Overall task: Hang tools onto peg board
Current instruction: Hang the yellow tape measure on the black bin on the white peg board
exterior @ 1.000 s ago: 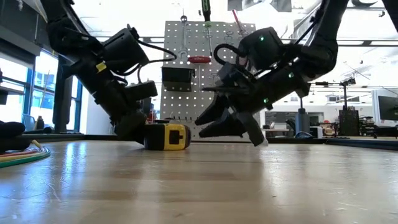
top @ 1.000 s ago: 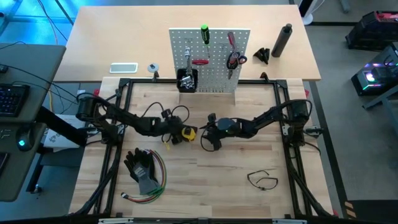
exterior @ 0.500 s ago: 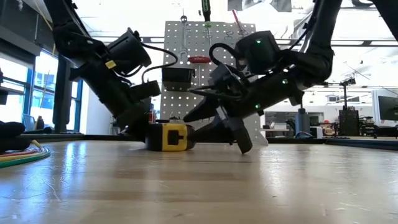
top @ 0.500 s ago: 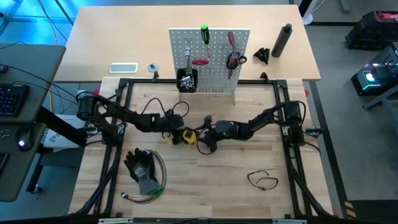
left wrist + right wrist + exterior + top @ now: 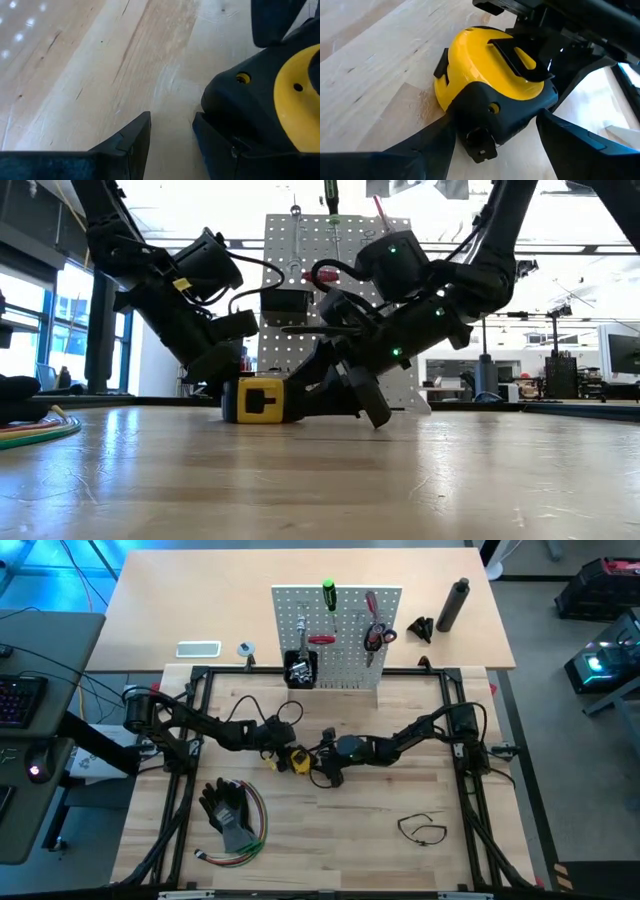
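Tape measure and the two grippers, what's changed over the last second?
The right gripper moved left across the table to the tape measure, and its open fingers now sit either side of it without closing. The left gripper stayed against the tape's other side. The tape shifted slightly left in the low view. The peg board and the tools on it are unchanged.

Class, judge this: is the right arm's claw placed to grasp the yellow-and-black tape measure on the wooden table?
Probably yes: the right claw stands open astride the yellow-and-black tape measure, nothing between them.
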You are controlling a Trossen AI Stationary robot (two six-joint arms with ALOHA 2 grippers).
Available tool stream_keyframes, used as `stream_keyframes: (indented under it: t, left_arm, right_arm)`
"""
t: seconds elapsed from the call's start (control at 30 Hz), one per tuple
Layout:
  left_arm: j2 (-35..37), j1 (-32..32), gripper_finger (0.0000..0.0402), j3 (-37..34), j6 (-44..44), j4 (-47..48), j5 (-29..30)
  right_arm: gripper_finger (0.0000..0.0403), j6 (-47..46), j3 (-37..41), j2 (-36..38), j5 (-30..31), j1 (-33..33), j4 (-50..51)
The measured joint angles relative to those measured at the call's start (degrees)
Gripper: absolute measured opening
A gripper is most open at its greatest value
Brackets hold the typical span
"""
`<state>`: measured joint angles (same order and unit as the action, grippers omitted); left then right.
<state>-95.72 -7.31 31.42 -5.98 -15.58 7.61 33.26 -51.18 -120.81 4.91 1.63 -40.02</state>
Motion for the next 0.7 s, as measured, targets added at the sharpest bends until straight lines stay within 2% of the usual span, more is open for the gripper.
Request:
stream_keyframes:
  t: [0.17, 0.43, 0.7]
  left_arm:
    - [0.0, 0.0, 0.0154, -0.04, 0.09, -0.17, -0.21]
    - [0.41, 0.01, 0.0154, 0.24, 0.22, 1.39, -0.3]
    - [5.1, 0.39, 0.0154, 0.02, 3.9, 6.35, -3.14]
  right_arm:
    - [0.0264, -2.24, 0.0, -0.15, 1.37, 0.02, -0.62]
    - [0.0264, -6.04, -0.39, 0.57, 3.18, -0.06, 4.85]
    - [0.0264, -4.98, 0.04, 7.22, 7.05, 0.24, 13.13]
